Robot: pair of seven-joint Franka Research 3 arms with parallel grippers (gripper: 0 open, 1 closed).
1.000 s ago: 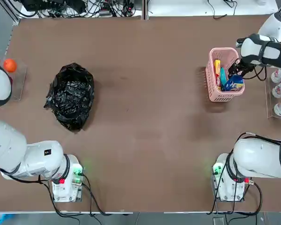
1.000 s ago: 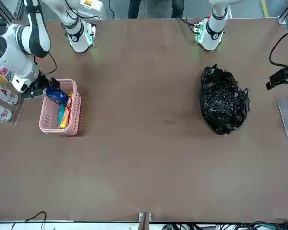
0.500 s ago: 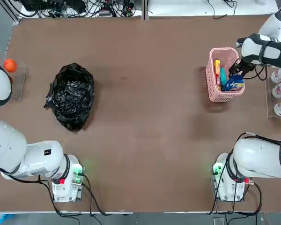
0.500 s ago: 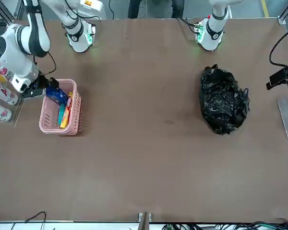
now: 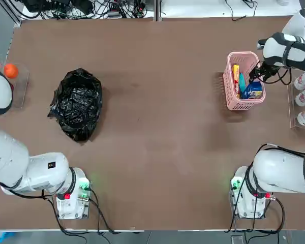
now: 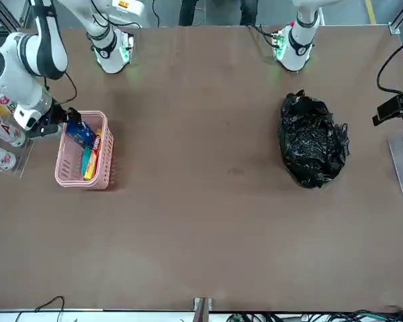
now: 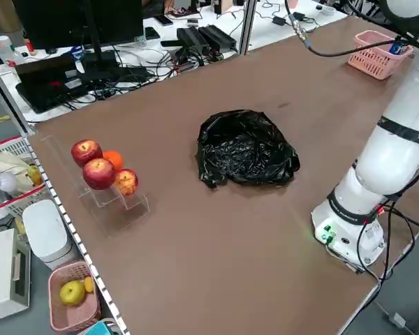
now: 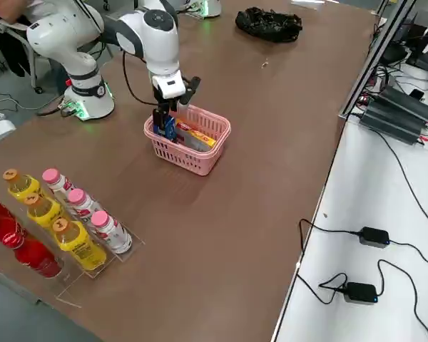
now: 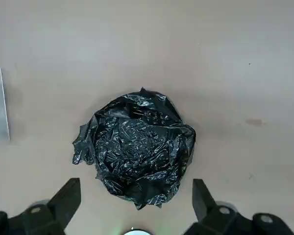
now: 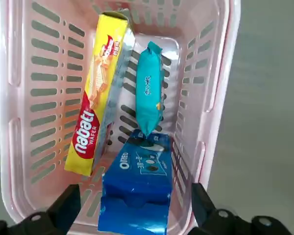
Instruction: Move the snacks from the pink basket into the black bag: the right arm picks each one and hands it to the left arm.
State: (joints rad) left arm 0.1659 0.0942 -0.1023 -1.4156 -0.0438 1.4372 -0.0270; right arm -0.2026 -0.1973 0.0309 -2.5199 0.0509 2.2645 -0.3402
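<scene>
You are looking at a brown desk point(image 5: 157, 127) with two white arms. A pink basket point(image 10: 19, 98) with slotted sides stands near the desk's right edge, toward the far side. Three snacks lie inside it. The yellow packet point(image 10: 95, 120) reads "nabati WAFER" in red and white. The blue pouch point(image 10: 137, 196) reads "OREO" and shows cookies; its lower end is cut off by the wrist picture's edge. The slim teal packet point(image 10: 150, 95) lies between them, its tip touching the pouch; its small print is too fine to read.

Your right gripper point(image 10: 132, 215) hovers just above the basket's near end, over the blue pouch, fingers spread wide and holding nothing. In the overhead view only the upper edge of the pouch is hidden under that gripper.

The black bag point(image 5: 77, 104) sits crumpled and glossy near the desk's left edge, well apart from the basket; whether its mouth is open cannot be made out. Your left gripper point(image 9: 137, 210) hangs high above the bag, fingers spread, empty.

Bottles point(image 8: 78, 214) with red labels stand in a clear rack at the desk's right edge; only "A" is readable. Apples and an orange point(image 7: 101, 171) sit at the left edge.
</scene>
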